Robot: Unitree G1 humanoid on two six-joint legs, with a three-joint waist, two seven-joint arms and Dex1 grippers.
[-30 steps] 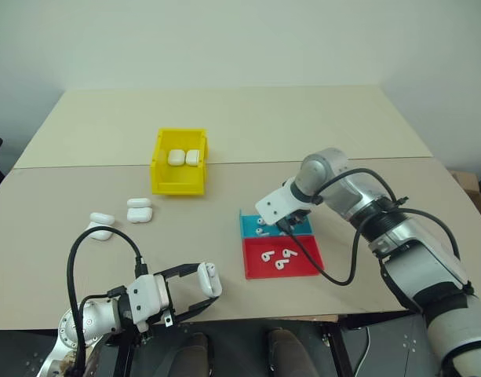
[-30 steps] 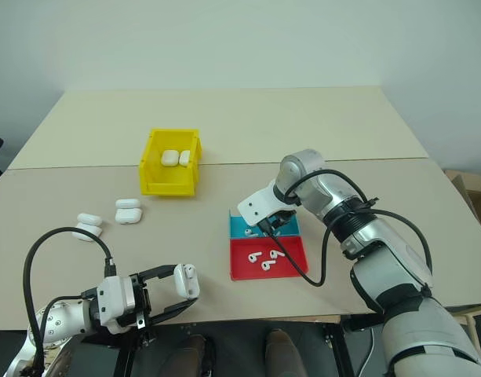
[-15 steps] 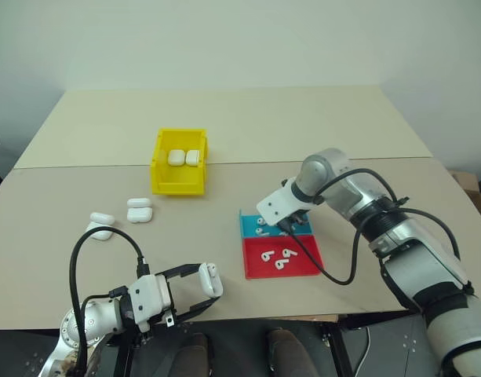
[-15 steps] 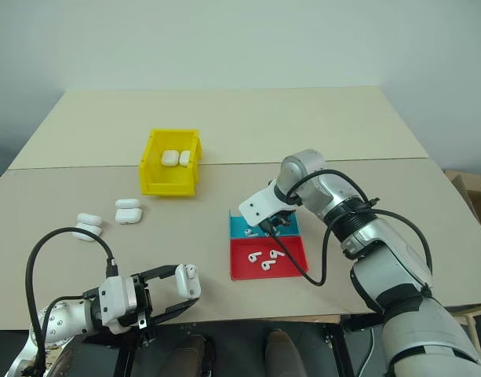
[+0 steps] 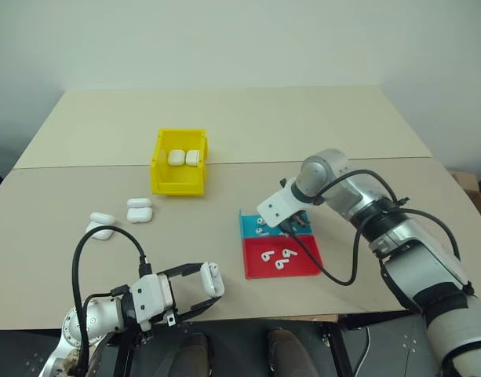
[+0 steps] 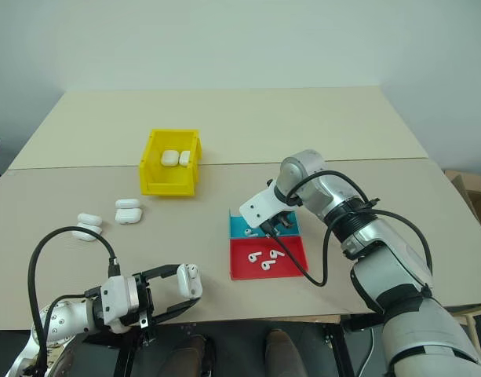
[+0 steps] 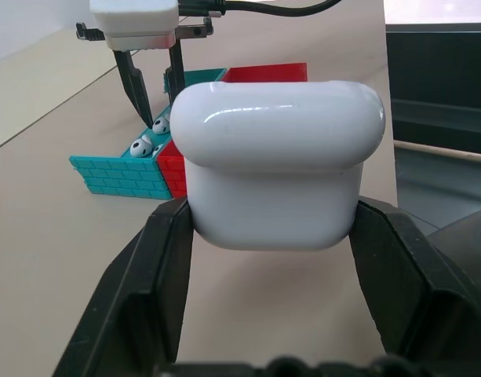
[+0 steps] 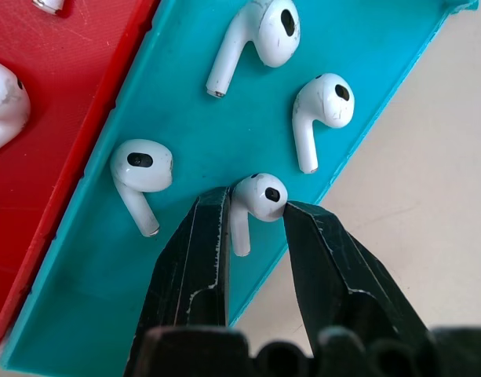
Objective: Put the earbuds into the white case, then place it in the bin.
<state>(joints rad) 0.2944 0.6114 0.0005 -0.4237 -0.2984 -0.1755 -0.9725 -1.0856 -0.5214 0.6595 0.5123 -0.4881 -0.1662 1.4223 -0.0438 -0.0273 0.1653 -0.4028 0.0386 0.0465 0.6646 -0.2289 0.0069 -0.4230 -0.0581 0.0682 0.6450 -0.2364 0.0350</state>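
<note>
- The left gripper (image 5: 207,292) holds a white case (image 7: 278,161) clamped between its two black fingers (image 7: 146,298), low at the near edge of the table (image 5: 224,102).
- The right gripper (image 8: 256,206) points down into the shallow blue tray (image 8: 169,102), its fingers set on either side of one earbud (image 8: 258,196); the pads look to touch it, though a firm pinch cannot be told.
- Three more earbuds (image 8: 142,166) lie loose on the blue tray's floor around that one.
- The red tray (image 5: 283,257) sits touching the blue tray on the side nearer the robot and carries a few earbuds (image 5: 276,258) of its own.
- The yellow bin (image 5: 180,161) stands further back on the table, left of the trays, with two closed cases (image 5: 184,157) side by side inside it.
- A spare case rests on the table in front and to the left of the bin, with another (image 5: 101,224) further left, well apart from the trays.
</note>
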